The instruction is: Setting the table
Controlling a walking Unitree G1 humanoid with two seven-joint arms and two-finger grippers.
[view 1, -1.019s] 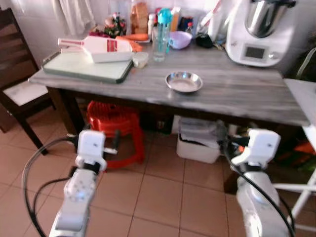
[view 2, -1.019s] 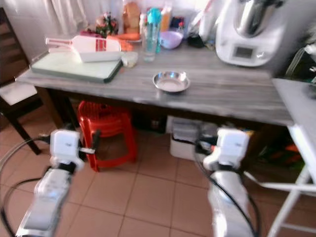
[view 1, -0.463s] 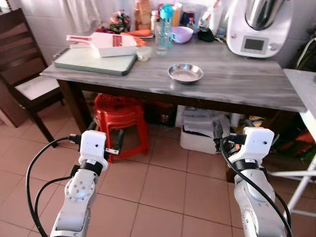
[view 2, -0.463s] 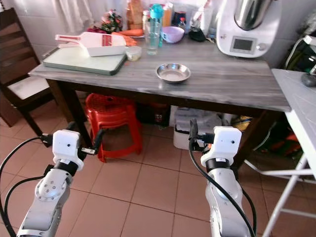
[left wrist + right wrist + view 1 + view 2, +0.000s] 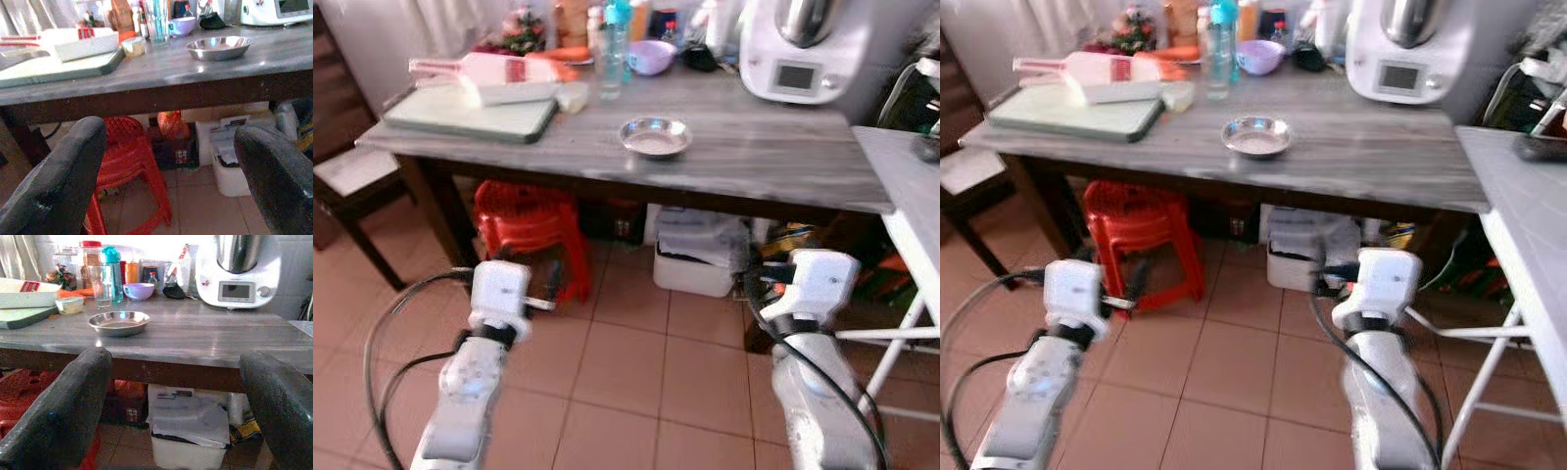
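Gleaming round steel dish (image 5: 655,136) on grey woodgrain table (image 5: 773,166)

A grey wood-grain desk (image 5: 773,162) carries a shiny silver bowl (image 5: 655,136), a pale green cutting board (image 5: 470,113), a lilac bowl (image 5: 652,56) and a teal-capped bottle (image 5: 1223,34), above a red stool (image 5: 528,227) on terracotta floor tiles (image 5: 646,382).

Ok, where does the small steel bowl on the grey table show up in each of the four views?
Left eye view: steel bowl mid-table, upper centre.
Right eye view: steel bowl near the table's front edge, upper centre.
Left wrist view: steel bowl upper right, on the tabletop.
Right wrist view: steel bowl left of centre.
Shared landmark: the purple bowl stands behind it in all four.
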